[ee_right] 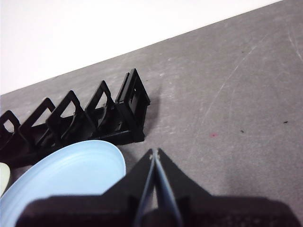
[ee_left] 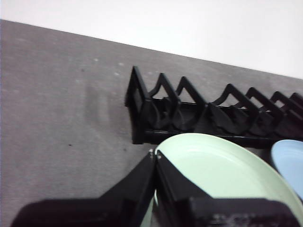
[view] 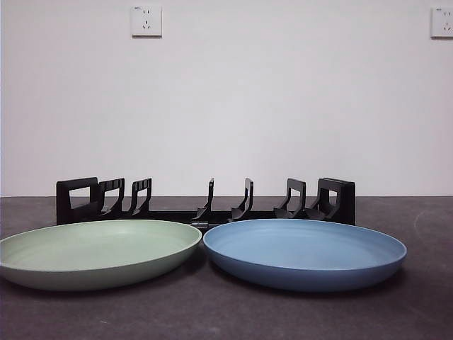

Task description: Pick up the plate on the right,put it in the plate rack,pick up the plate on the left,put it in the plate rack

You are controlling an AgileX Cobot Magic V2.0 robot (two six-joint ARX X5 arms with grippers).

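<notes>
Two plates lie flat on the dark table, side by side and nearly touching: a pale green plate (view: pixel 95 249) on the left and a blue plate (view: pixel 304 249) on the right. Behind them runs the long black plate rack (view: pixel 205 204), with nothing in its slots. My left gripper (ee_left: pixel 155 152) is shut, its tips short of the green plate and the rack. Shut as well, my right gripper (ee_right: pixel 155 152) hangs beside the blue plate (ee_right: pixel 71 177), well short of the rack's other end (ee_right: pixel 132 101). Neither arm shows in the front view.
A white wall with two sockets (view: pixel 146 20) rises behind the table. Bare dark tabletop (view: pixel 396 312) lies in front of the plates and out to both sides of the rack.
</notes>
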